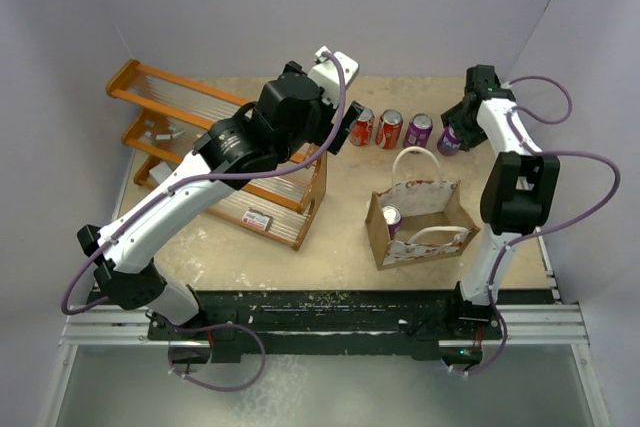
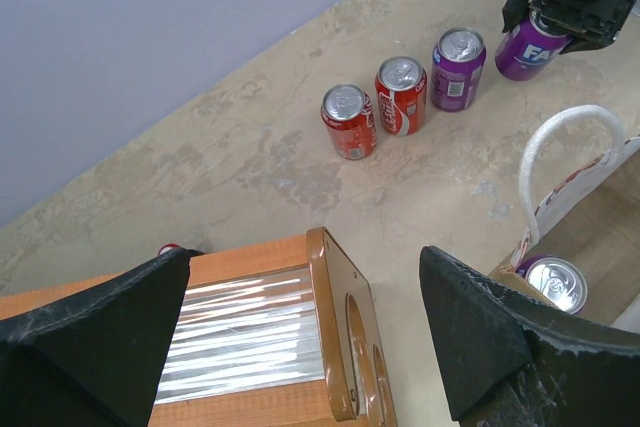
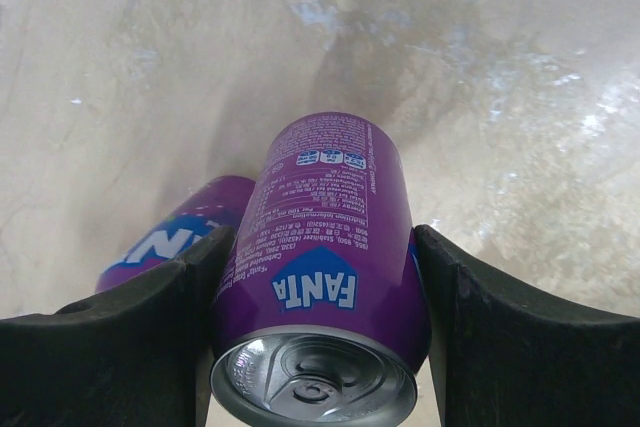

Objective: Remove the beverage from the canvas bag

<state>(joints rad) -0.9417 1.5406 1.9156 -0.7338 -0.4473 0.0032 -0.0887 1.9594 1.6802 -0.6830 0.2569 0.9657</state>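
Cans crowd the back wall: two red soda cans [image 2: 349, 120] [image 2: 401, 94] and a purple soda can [image 2: 458, 68], right beside the purple Fanta can [image 2: 525, 47] pinched in the right gripper [image 3: 318, 257]. The tan canvas bag with white handles [image 1: 420, 194] sits mid-table with room around it, a silver-topped purple can [image 2: 555, 282] inside. The left gripper [image 2: 305, 267] hangs spread over the brown wooden rack [image 2: 250, 257].

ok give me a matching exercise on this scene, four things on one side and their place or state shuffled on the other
Things:
1. right gripper
2. left gripper
3. canvas bag
4. red cans

Places or states:
A. open, above the end of the wooden rack
B. one can upright inside
C. upright side by side near the table's far edge
D. shut on a purple Fanta can

Pairs: 1-D, 2-A, 3-B, 4-C
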